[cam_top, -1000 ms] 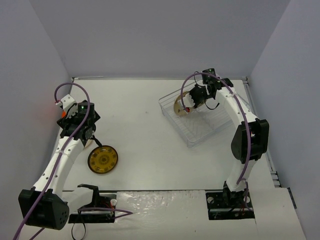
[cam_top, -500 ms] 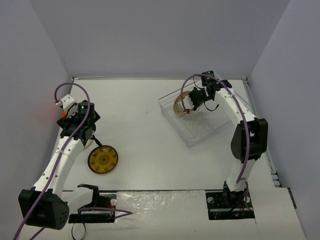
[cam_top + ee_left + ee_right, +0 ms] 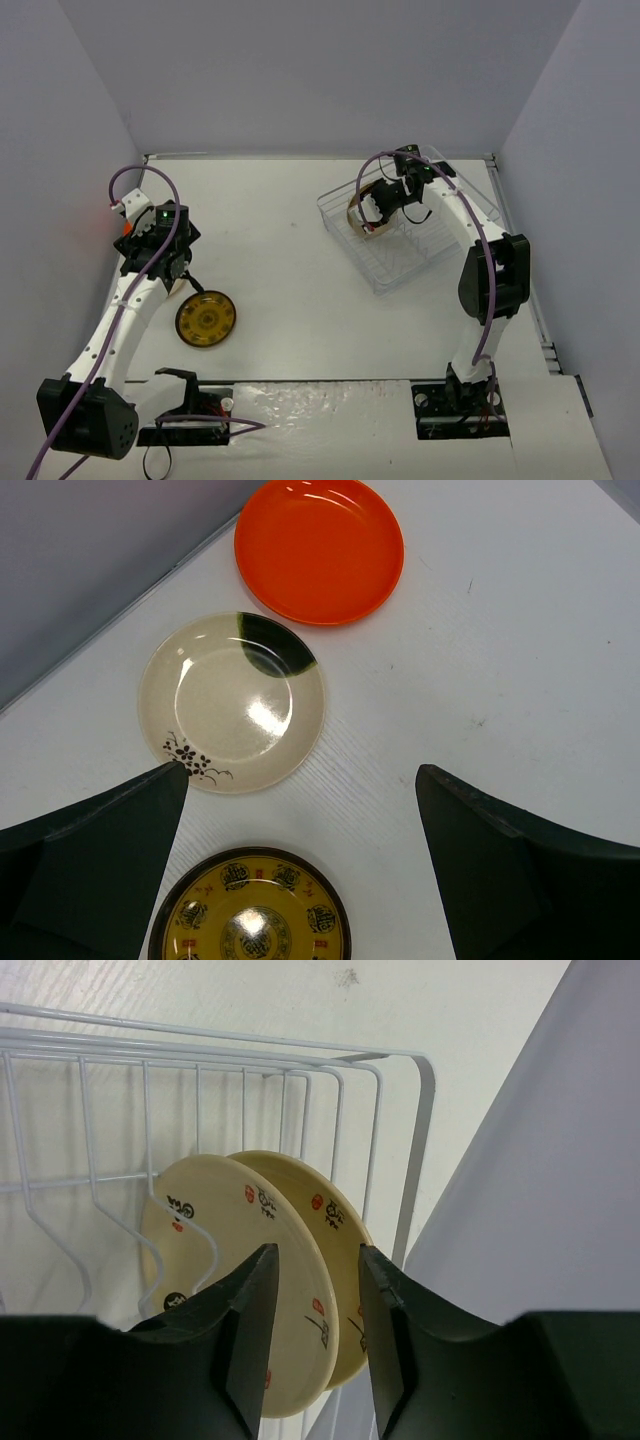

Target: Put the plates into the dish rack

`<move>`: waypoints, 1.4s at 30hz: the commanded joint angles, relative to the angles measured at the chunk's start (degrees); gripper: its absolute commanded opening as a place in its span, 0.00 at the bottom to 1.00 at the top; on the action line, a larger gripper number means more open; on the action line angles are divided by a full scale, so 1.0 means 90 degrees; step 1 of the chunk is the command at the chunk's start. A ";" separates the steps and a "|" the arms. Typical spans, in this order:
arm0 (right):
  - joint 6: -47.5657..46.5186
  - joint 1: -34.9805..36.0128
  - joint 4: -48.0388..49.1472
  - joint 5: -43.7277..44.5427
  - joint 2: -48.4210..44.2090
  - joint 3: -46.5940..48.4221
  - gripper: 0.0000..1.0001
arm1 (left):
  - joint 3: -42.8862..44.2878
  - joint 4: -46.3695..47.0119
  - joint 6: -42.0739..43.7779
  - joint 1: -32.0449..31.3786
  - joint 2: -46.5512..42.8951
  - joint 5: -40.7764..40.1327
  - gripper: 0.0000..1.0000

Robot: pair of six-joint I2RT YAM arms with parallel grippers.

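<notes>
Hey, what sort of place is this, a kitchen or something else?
Probably a robot test cell, not a kitchen: a left arm and right arm bolted to a white table, plain walls around it, just a dish rack and loose plates set out.

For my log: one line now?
left gripper: open, near cream plate | right gripper: at dish rack, grip unclear | orange plate, brown plate: unloaded

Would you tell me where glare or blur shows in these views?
Left wrist: glare spots on the dark-patched cream round plate and the brown, yellow-centred plate. Right wrist: black gripper fingers dark, detail lost; two racked cream plates sharp. Top external: even light, faint shadows.
</notes>
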 commanded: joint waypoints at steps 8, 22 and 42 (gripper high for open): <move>-0.3285 0.0006 0.0086 -0.0834 -0.0860 0.0065 0.98 | 0.0357 0.0104 0.0070 0.0033 -0.0241 -0.0094 0.97; 1.0024 0.0130 0.8272 0.1624 -0.1461 -0.0548 1.00 | 0.0156 0.1217 0.0735 0.0035 -0.0544 0.0701 0.97; 1.5096 0.0553 0.6247 0.0841 -0.0018 0.1371 1.00 | -0.0136 0.1833 0.1035 0.0034 -0.0307 0.1346 0.97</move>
